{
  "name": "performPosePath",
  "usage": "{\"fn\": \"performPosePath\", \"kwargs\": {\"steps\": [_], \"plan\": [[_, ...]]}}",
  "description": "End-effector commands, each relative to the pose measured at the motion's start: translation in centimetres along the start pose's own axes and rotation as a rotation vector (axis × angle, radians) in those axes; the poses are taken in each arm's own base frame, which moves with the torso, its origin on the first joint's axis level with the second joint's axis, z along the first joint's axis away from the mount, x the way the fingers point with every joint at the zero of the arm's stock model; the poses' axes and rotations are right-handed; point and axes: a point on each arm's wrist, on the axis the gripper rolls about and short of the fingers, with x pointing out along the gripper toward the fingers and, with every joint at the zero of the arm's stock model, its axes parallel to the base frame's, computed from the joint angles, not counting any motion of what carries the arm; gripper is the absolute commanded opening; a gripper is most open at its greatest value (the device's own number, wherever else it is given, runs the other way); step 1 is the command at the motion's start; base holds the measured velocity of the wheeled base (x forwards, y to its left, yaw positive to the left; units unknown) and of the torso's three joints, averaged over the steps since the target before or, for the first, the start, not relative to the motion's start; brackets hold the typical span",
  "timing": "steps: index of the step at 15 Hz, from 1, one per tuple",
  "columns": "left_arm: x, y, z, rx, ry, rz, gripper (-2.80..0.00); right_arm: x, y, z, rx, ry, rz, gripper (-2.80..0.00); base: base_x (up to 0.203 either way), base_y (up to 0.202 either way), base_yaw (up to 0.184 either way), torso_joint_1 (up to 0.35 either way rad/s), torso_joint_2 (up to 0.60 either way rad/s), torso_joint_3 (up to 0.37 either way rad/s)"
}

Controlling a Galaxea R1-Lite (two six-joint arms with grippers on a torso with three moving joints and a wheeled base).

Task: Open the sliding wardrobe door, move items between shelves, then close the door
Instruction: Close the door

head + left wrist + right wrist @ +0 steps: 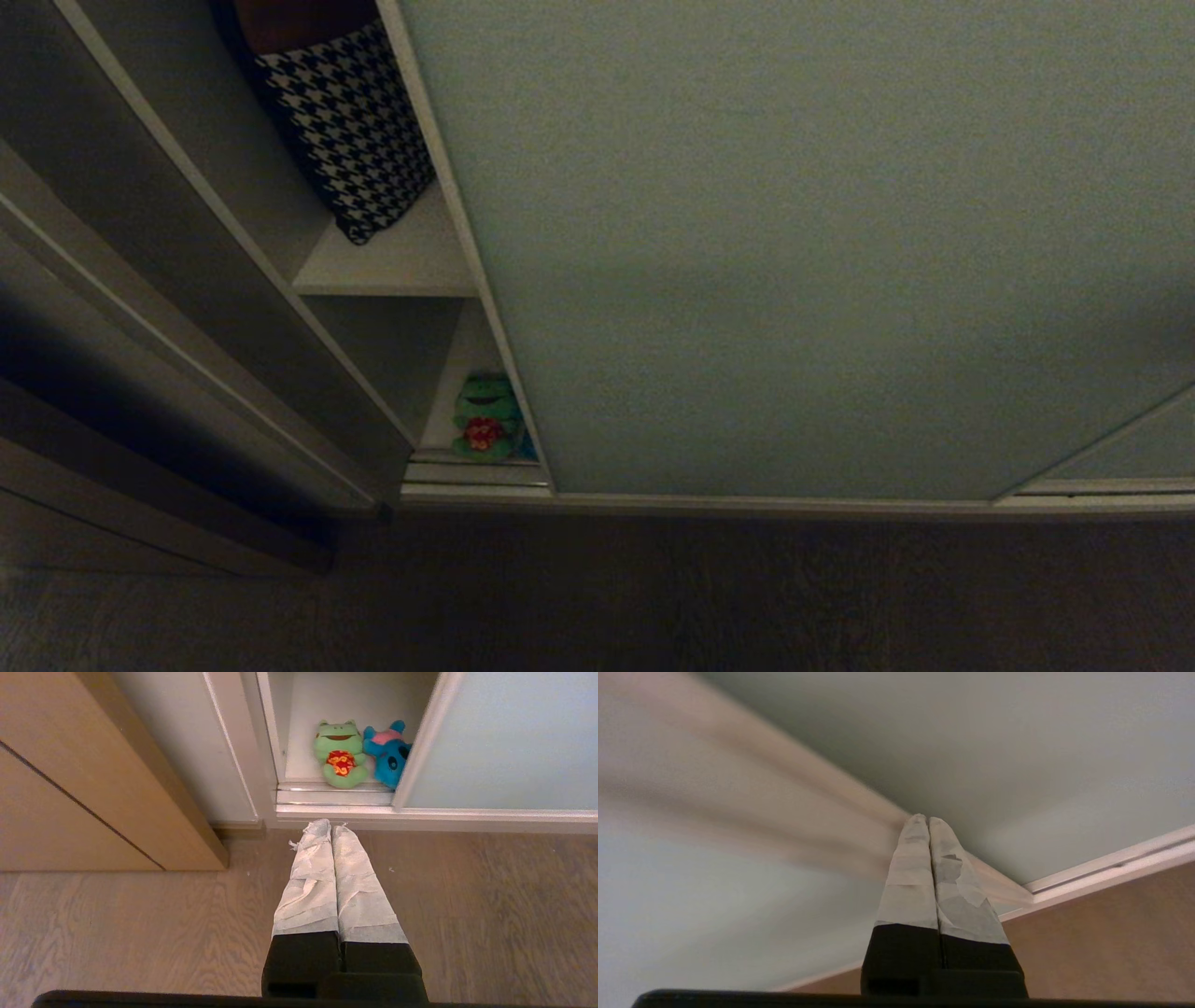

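Note:
The sliding wardrobe door covers most of the head view and leaves a narrow gap at its left. In that gap, a shelf carries a houndstooth cushion. On the bottom board sit a green frog plush and the teal-blue plush, which is partly behind the door's edge. My left gripper is shut and empty, low over the floor in front of the gap. My right gripper is shut and empty, its tips close to a pale frame strip on the door panel. Neither arm shows in the head view.
A second, alike panel overlaps at the lower right. The bottom track runs along the wood floor. A tan wooden cabinet stands to the left of the wardrobe's side wall.

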Motion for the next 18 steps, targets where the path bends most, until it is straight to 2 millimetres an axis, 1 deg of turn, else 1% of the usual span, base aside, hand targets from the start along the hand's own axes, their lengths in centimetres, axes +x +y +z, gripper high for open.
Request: {"fn": "performPosePath", "kwargs": {"steps": [1, 3, 5, 11, 14, 16, 18], "plan": [[0.0, 0.0, 0.0, 0.0, 0.002, 0.0, -2.8, -0.2, 1.5, -0.1, -0.008, 0.005, 0.02, -2.8, 0.0, 0.0, 0.0, 0.0, 0.0, 0.0], [0.0, 0.0, 0.0, 0.0, 0.0, 0.0, -2.8, -0.2, 2.4, -0.8, 0.001, 0.024, 0.035, -2.8, 0.0, 0.0, 0.0, 0.0, 0.0, 0.0], [0.0, 0.0, 0.0, 0.0, 0.001, 0.0, -2.8, -0.7, 3.1, -1.4, 0.01, 0.04, 0.051, -2.8, 0.0, 0.0, 0.0, 0.0, 0.0, 0.0], [0.0, 0.0, 0.0, 0.0, 0.0, 0.0, -2.8, -4.0, 6.5, -2.7, 0.008, 0.083, 0.148, -2.8, 0.0, 0.0, 0.0, 0.0, 0.0, 0.0], [0.0, 0.0, 0.0, 0.0, 0.002, 0.0, -2.8, -5.9, 9.5, -1.8, -0.041, 0.038, 0.133, -2.8, 0.0, 0.0, 0.0, 0.0, 0.0, 0.0], [0.0, 0.0, 0.0, 0.0, 0.0, 0.0, -2.8, -7.4, 12.1, -1.2, -0.084, -0.023, 0.073, -2.8, 0.0, 0.0, 0.0, 0.0, 0.0, 0.0], [0.0, 0.0, 0.0, 0.0, 0.002, 0.0, -2.8, -8.5, 14.4, -1.4, -0.132, -0.083, -0.001, -2.8, 0.0, 0.0, 0.0, 0.0, 0.0, 0.0]]}}
